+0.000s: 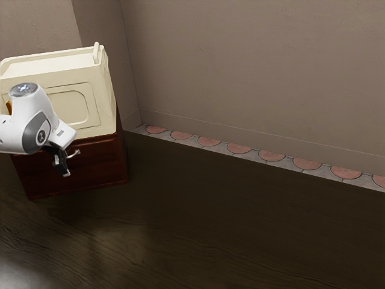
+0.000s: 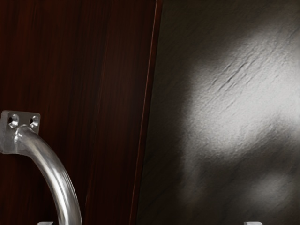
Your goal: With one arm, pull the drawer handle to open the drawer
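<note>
Two screw holes (image 2: 13, 120) in the handle mount (image 2: 23, 116), wrist view

- Wooden cabinet (image 1: 122, 150), dark red-brown, standing near the room's corner.
- Cream box-shaped unit (image 1: 105, 90) with an inset front panel, on top of the cabinet.
- Plain taupe walls (image 1: 252, 66) behind and beyond the cabinet, with a matching skirting board (image 1: 252, 138).
- Grey tile strip (image 1: 210, 147) with pinkish half-rounds, running away from the cabinet along the wall's foot.
- Dark wood-grain floor (image 1: 198, 241) before the cabinet, partly lit by a pale sheen.

No text, label, brand, number or sign can be read here
</note>
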Robot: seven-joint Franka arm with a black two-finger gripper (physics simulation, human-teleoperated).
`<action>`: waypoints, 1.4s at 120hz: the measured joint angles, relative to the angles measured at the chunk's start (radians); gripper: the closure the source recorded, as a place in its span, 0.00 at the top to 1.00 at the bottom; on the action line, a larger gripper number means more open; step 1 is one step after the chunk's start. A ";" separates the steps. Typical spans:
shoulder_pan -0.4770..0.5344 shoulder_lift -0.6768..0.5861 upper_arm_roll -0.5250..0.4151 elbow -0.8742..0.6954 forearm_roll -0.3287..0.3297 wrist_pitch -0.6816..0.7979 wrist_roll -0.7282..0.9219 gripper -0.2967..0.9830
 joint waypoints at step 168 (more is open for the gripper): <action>-0.042 -0.258 0.017 -0.265 0.036 0.009 0.032 0.48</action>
